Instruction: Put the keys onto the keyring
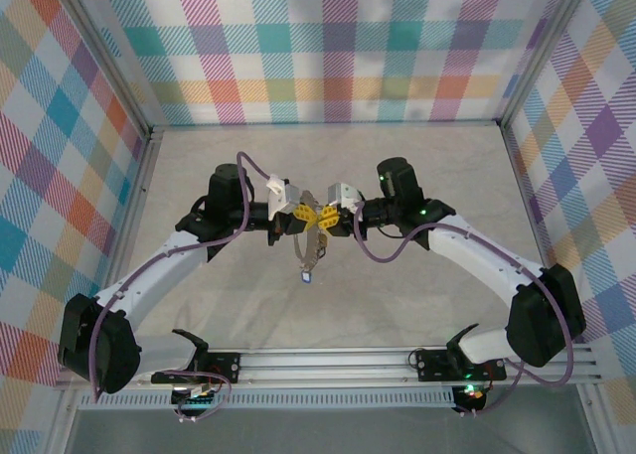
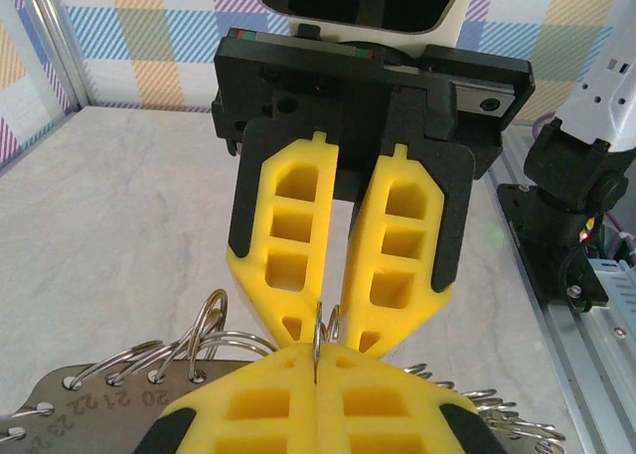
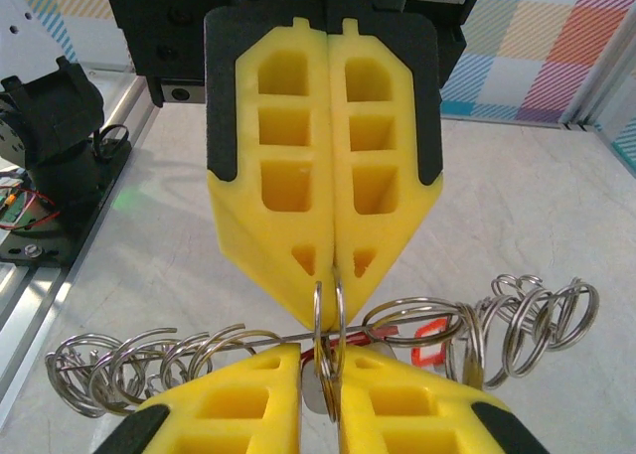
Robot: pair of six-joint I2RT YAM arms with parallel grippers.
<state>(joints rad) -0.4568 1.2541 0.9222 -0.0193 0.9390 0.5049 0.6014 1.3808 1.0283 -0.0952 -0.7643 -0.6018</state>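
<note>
Above the middle of the marbled table (image 1: 417, 176) the two arms met tip to tip. The left gripper (image 1: 303, 218) had its yellow fingers (image 3: 298, 166) pressed flat together, pinching the top of a small split ring (image 3: 329, 310). The right gripper (image 1: 324, 219) faced it with its fingers (image 3: 238, 404) a narrow slit apart, around the lower part of the same ring and a bit of grey metal.

The keyring (image 3: 293, 336) ran as a flat grey plate, edge-on, between the two sets of fingertips, hanging below them over the table. Rows of small steel rings (image 3: 149, 360) were strung to either side. A red tag (image 3: 427, 353) lay just right of the right fingers, and a blue tag (image 1: 307, 274) dangled lowest in the top view.

Near the left fingers, the grey plate (image 2: 89, 409) with punched holes read "20 21 22 23".
</note>
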